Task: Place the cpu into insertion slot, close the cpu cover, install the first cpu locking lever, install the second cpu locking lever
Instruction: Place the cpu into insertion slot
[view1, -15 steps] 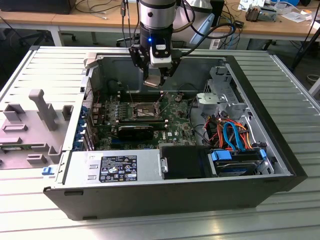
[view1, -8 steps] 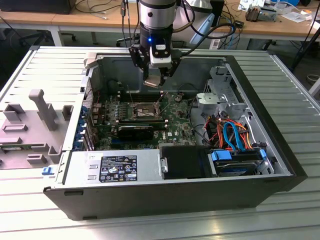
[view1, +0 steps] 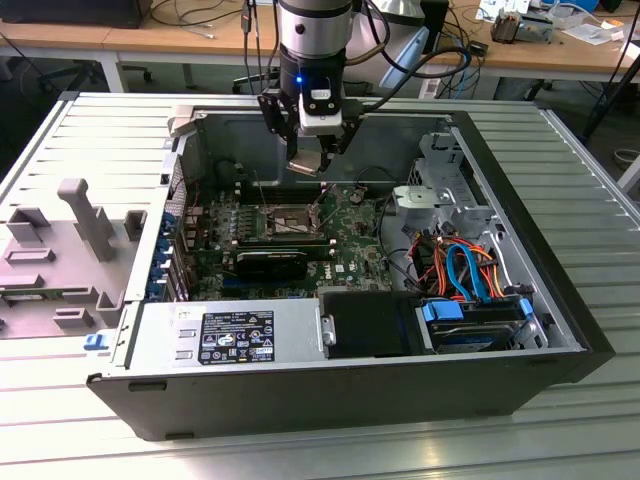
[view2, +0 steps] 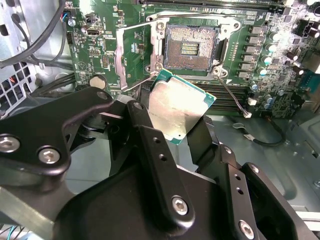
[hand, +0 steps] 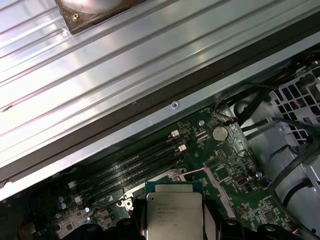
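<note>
My gripper (view1: 305, 158) hangs inside the open computer case, above the motherboard (view1: 345, 240), shut on the cpu (view2: 177, 107). The cpu is a flat square chip with a dull silver top and green edge, pinched between two black fingers (view2: 142, 122); its printed top also appears in the first wrist view (hand: 174, 215). The insertion slot (view2: 190, 47) lies bare below and a little ahead of the chip, its dark contact field exposed. The cpu cover (view2: 131, 55) is swung open to one side of the slot. Thin wire locking levers (view2: 231, 92) stand released beside the socket.
The case's metal walls (view1: 190, 150) ring the board closely. A grey power supply (view1: 235, 335) and a drive bay with blue and orange cables (view1: 470, 270) fill the near side. Black memory slots (hand: 145, 160) run beside the socket. A grey fixture (view1: 70, 240) sits at the exterior view's left.
</note>
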